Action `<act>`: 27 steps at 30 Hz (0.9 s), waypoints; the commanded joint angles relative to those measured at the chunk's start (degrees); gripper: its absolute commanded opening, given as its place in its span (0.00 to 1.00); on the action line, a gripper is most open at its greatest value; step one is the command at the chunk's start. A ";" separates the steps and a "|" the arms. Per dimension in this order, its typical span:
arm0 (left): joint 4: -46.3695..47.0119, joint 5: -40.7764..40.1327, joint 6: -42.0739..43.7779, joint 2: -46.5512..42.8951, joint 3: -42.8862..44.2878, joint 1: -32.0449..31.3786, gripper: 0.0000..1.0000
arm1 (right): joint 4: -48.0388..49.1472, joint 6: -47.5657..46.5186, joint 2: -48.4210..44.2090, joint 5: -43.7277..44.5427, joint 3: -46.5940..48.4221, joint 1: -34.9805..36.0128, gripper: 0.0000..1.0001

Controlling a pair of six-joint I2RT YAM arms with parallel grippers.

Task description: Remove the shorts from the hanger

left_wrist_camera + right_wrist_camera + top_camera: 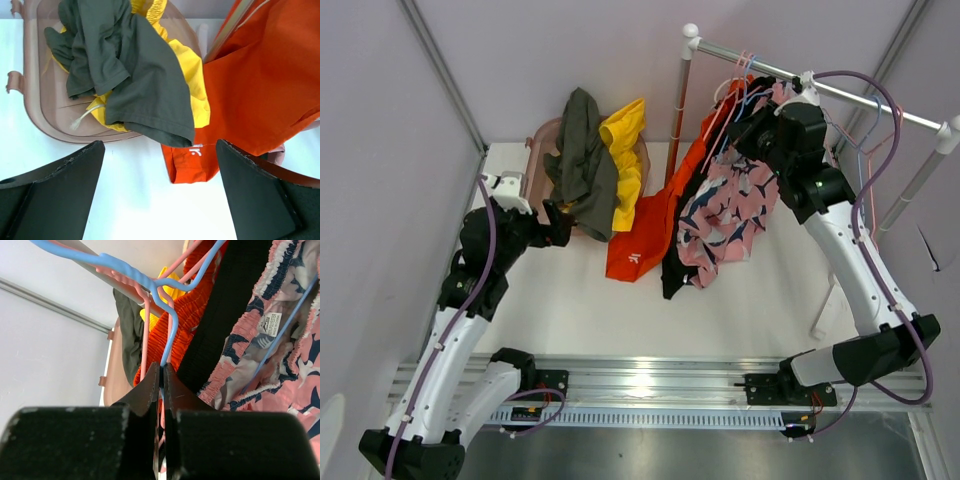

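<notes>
Three shorts hang on hangers from the rail [880, 105]: orange shorts [650, 225], black shorts [675, 265] and pink patterned shorts [730, 215]. My right gripper [161, 372] is up at the rail, shut on one arm of a blue hanger [165, 305], next to a pink hanger [146, 340]. Beside it are the orange waistband [192, 310], the black shorts [225, 305] and the pink patterned shorts [280, 340]. Olive-green shorts [135, 85] lie over yellow shorts [192, 80] in the basket [45, 110]. My left gripper [160, 190] is open above the white table, with nothing between its fingers.
The pinkish basket [542, 140] stands at the back left of the table. The rack's upright post [680, 100] rises behind the orange shorts [260, 85], whose leg reaches down to the table near the basket. More hangers [865, 130] hang on the rail to the right.
</notes>
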 commanded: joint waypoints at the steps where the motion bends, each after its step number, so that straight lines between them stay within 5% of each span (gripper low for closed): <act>1: 3.92 5.33 -0.13 -1.77 0.05 -0.29 0.99 | 1.41 -0.49 -3.93 0.61 -0.44 0.36 0.00; 13: 12.43 18.27 -2.86 7.36 17.01 -21.20 0.99 | -3.95 -0.67 -12.72 0.52 3.95 0.36 0.00; 21: 28.52 24.42 -4.18 18.07 15.44 -35.27 0.99 | -4.48 2.49 -17.29 -1.59 2.38 0.36 0.00; 27: 33.02 21.45 -1.37 25.64 15.44 -41.51 0.99 | -5.62 3.20 -18.17 -2.82 3.78 0.36 0.00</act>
